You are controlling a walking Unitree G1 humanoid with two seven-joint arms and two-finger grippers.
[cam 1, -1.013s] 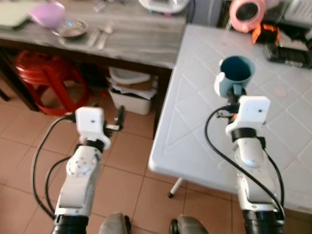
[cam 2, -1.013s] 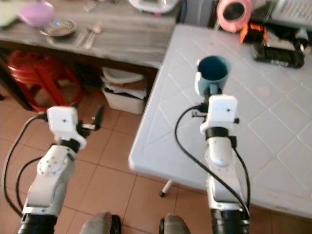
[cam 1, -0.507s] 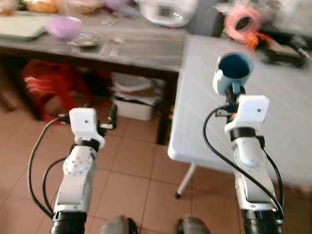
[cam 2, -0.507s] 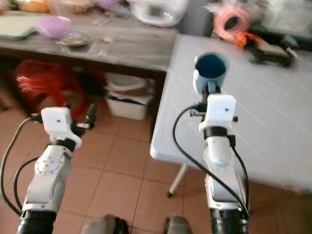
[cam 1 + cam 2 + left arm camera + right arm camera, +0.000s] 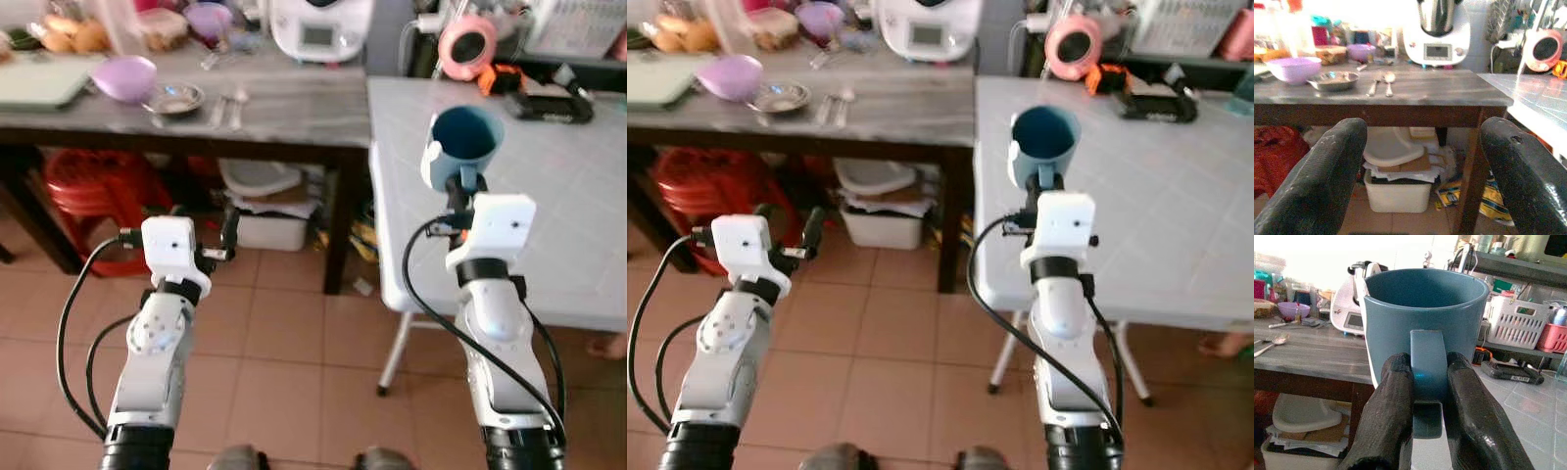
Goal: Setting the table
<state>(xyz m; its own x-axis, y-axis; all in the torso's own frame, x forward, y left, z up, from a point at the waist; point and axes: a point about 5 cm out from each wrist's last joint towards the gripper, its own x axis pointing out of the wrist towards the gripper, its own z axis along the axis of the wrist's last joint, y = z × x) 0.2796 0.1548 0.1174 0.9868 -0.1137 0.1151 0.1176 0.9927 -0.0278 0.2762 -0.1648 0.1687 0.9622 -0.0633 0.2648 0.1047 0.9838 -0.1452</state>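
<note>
Right claw (image 5: 1427,396): clamped on the handle of the blue mug (image 5: 462,145), one black finger (image 5: 1388,406) on each side of it.
Blue mug: upright, mouth up, held directly ahead of the right claw, above the near edge of the white worktop (image 5: 578,186).
Left claw (image 5: 229,233): fingers wide apart, gripping nothing, raised over the tiled floor (image 5: 284,343) and pointed toward the grey worktop (image 5: 294,103).
Purple bowl (image 5: 124,77): on the grey worktop, well ahead of the left claw.
Metal dish (image 5: 173,97): just beside the purple bowl, on the side nearer the right claw.
Spoons (image 5: 228,105): flat on the grey worktop, next past the dish.
White kitchen machine (image 5: 320,24): at the back of the grey worktop, ahead between the two claws.
White bin (image 5: 1398,188): under the grey worktop, straight ahead of the left claw.
Red stool (image 5: 93,186): also under it, on the outer side of the left claw.
</note>
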